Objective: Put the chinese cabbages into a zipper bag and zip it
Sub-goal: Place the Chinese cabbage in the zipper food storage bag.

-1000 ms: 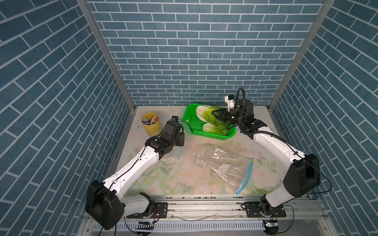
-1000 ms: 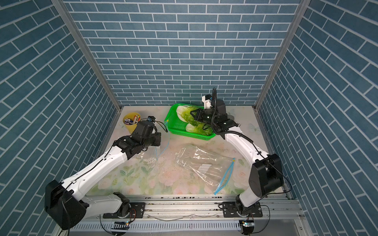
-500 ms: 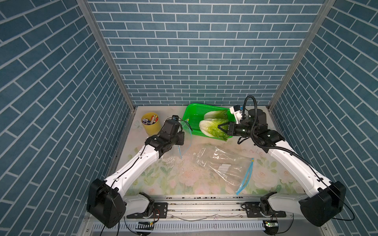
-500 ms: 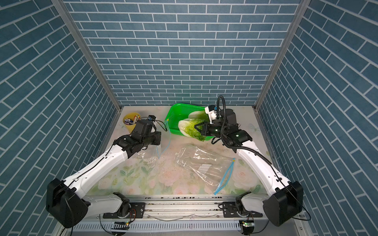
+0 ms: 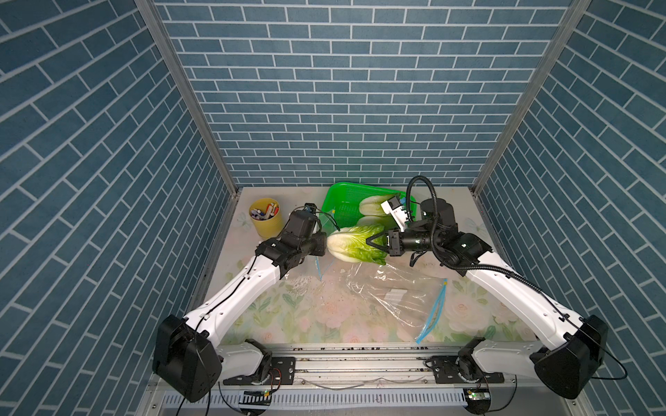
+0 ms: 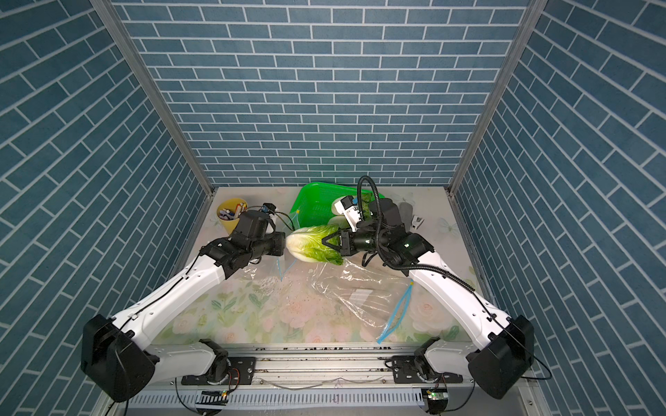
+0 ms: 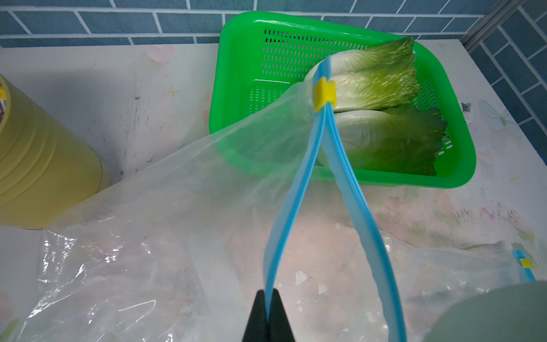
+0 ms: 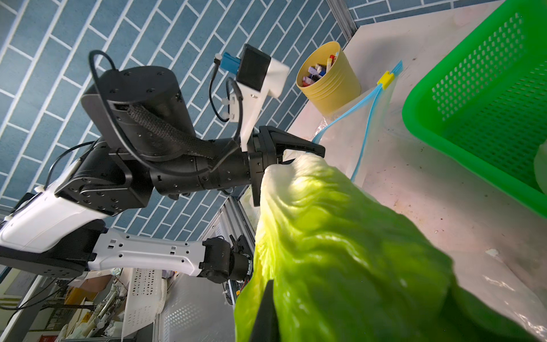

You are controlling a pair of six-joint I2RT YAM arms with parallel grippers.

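Left wrist view, nearest first: the left gripper (image 7: 268,311) is pressed tight on one lip of the blue zip track (image 7: 291,192) of the zipper bag (image 7: 148,222), holding it up off the table (image 7: 118,88) so that the other lip sags away and the mouth gapes in a narrow V. The yellow slider (image 7: 324,91) sits at the far end where both lips meet, so the track is unzipped along its length. A raised, open mouth is, I judge, the whole reason for this hold. Beyond the slider stands the green mesh basket (image 7: 225,97) with two chinese cabbages (image 7: 379,83) lying side by side in it, not yet loaded. In both top views a second bag (image 5: 396,299) lies flat near the front, untouched. Behind it the right gripper (image 5: 373,242) is clamped on the leafy end of a third cabbage (image 5: 351,243), held level in the air, its white base just beside the left gripper. Leading with the firm base probably lets it slide in without the leaves catching.
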